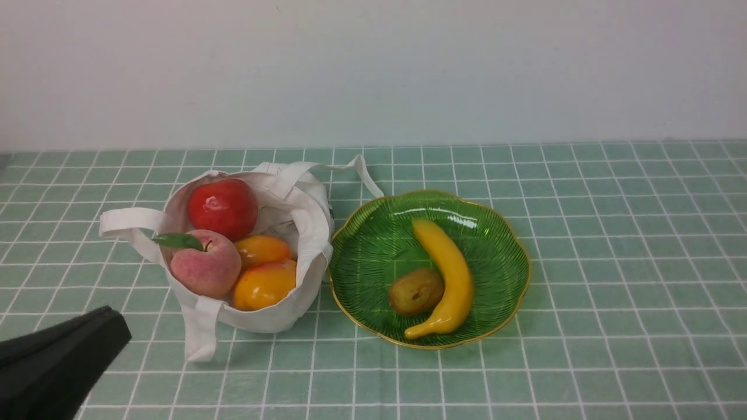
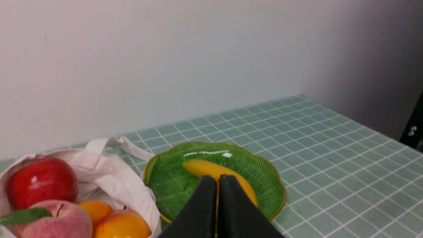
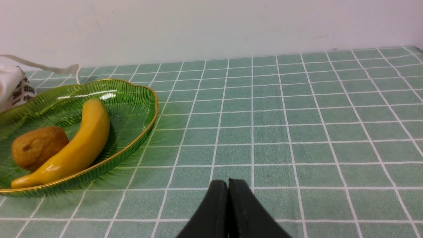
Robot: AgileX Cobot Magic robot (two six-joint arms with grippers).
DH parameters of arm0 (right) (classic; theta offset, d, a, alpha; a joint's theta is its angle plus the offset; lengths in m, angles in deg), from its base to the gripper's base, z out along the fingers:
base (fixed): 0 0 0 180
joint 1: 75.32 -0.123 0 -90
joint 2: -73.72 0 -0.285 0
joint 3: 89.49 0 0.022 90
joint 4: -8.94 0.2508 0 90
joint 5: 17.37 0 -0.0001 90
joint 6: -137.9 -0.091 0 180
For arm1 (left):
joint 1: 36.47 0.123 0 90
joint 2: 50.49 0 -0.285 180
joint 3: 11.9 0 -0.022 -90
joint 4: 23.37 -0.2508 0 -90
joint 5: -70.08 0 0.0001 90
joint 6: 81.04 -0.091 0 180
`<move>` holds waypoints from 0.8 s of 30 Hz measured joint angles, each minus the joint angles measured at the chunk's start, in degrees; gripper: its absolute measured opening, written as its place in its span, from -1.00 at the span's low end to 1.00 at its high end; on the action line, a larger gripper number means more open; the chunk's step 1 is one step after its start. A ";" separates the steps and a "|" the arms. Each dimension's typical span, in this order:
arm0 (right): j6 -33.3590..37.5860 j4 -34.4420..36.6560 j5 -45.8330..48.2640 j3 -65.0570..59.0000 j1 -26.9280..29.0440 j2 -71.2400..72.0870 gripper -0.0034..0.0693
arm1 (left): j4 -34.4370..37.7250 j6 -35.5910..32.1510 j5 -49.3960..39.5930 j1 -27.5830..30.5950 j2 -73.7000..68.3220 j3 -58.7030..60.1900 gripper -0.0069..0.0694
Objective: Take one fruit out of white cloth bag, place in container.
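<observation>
Resting in green glass dish (image 1: 373,291) beside brown fruit (image 1: 416,291), yellow banana (image 1: 452,274), well apart from fingers of left gripper (image 2: 217,185) and right gripper (image 3: 228,188); both pairs together, bag (image 1: 315,233) just left of dish.

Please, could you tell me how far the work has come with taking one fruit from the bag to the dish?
The banana lies in the green dish, beside a brown fruit, so the placing looks done. Nothing is in the left gripper or the right gripper; both are shut. Probably nothing is left to do.
</observation>
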 joint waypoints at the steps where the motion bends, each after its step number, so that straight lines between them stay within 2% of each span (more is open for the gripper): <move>1: 0.00 0.00 0.00 0.00 0.00 0.00 -0.94 | 0.00 -0.08 0.00 0.00 0.00 0.17 -0.84; 14: 0.00 0.05 0.00 0.00 0.00 0.00 -0.94 | -0.31 -0.22 -3.57 0.75 0.71 5.15 -0.84; 17: 0.00 0.05 0.00 0.00 0.00 0.00 -0.94 | -0.31 -0.22 -2.25 4.94 3.81 7.56 -0.84; 19: 0.00 0.05 0.00 0.00 0.00 0.00 -0.94 | -0.50 -0.22 -1.22 9.52 6.85 9.29 -0.84; 20: 0.00 0.05 0.00 0.00 0.00 0.00 -0.94 | -1.29 -0.22 -1.08 13.64 8.97 10.61 -0.84; 24: 0.00 0.05 0.00 0.00 0.00 0.00 -0.94 | -5.17 -0.22 -1.08 21.74 13.13 14.40 -0.84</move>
